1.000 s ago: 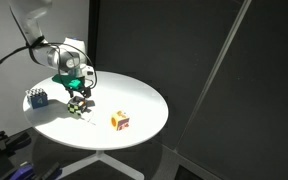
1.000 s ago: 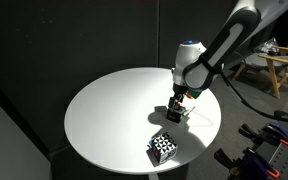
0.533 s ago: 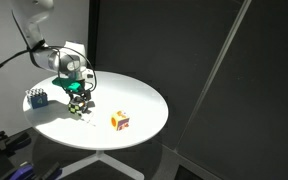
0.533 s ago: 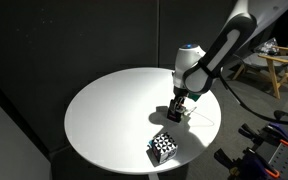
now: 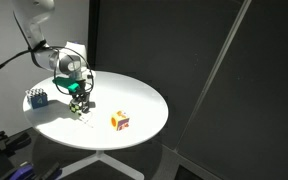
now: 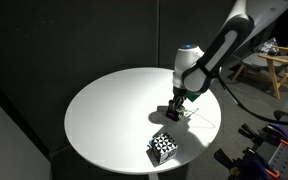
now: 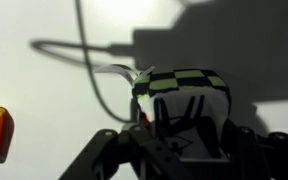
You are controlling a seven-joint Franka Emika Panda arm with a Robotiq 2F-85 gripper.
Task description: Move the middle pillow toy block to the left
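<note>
You held the gripper low over the checkered block, which sat on the table between the blue cube and the orange cube. Its jaws stood at both sides of the block, I think for carrying it left. Whether they pressed it, I could not tell.

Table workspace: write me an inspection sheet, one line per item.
Surface: table, round and white.
Job's things: middle block on the table, between the fingers.
Clutter: blue cube near the rim; orange cube apart from it.
Grippers: gripper down at the middle block; closure unclear.
Cables: thin cable looping over the table beside the middle block.
Surroundings: dark backdrop; wooden furniture.
</note>
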